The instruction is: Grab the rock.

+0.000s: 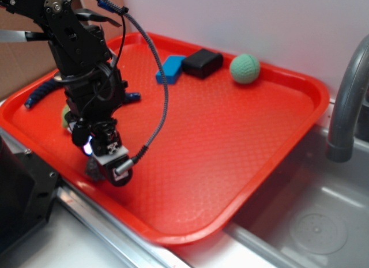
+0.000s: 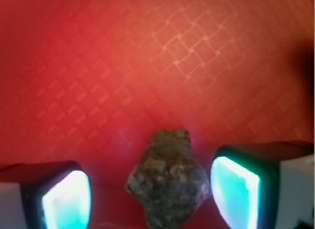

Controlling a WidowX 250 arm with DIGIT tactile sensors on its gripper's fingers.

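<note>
Wrist view: jaws spread, straddling the rock (image 2: pixel 168 177).

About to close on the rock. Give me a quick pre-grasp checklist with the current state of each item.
1. Rock between the fingers: ok, it sits in the gap in the wrist view.
2. Gripper open: ok, there is space on both sides of the rock.
3. Centring: not ok, the rock lies nearer the finger on the right of the wrist view.
4. Other items clear: ok, the black block, blue block and green ball are far across the red tray.
5. Fingertip height against the tray: cannot tell.
</note>
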